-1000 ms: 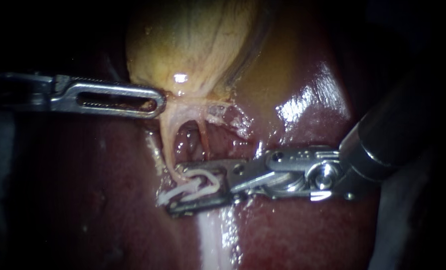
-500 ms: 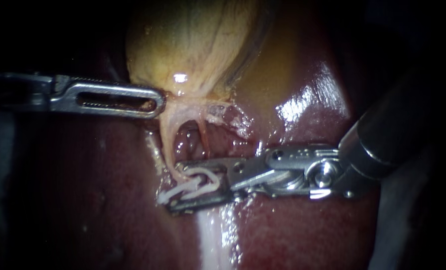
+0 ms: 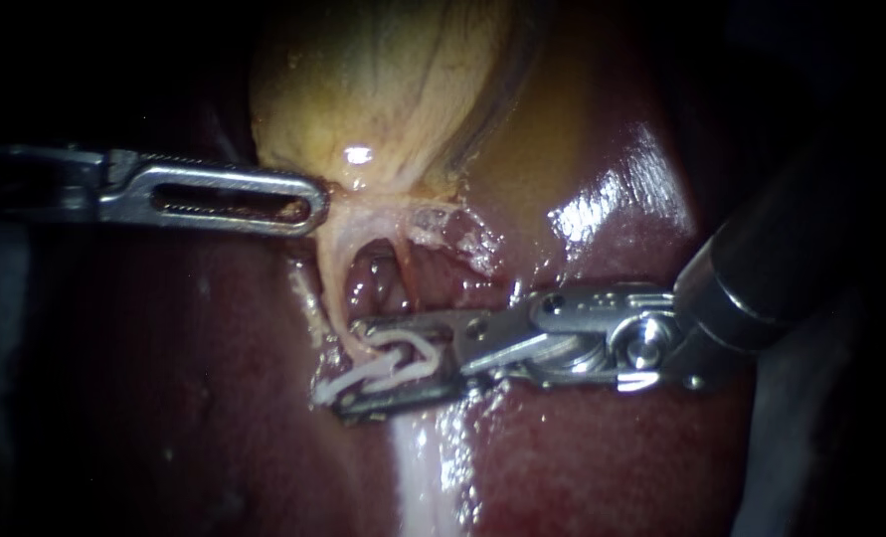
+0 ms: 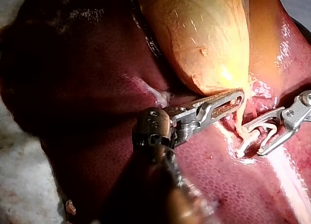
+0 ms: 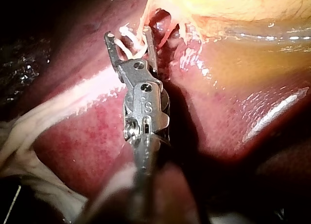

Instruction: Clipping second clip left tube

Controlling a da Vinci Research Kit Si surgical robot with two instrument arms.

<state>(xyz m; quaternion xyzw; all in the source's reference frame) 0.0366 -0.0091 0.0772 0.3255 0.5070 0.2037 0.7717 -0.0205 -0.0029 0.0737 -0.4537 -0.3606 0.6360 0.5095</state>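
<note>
The right instrument (image 3: 351, 366) is gripping a white clip (image 3: 373, 373) between both jaws, around the lower end of the left tube (image 3: 333, 283), over the liver (image 3: 582, 457). Farther off, the left instrument (image 3: 313, 204) is clamping the neck of the gallbladder (image 3: 383, 89).

Pale mottled bench surface (image 4: 19, 185) carries the dark red liver (image 4: 73, 102); yellow gallbladder (image 4: 204, 34) lies on the liver; small pink scrap (image 4: 71, 207) sits by the liver's edge.
</note>
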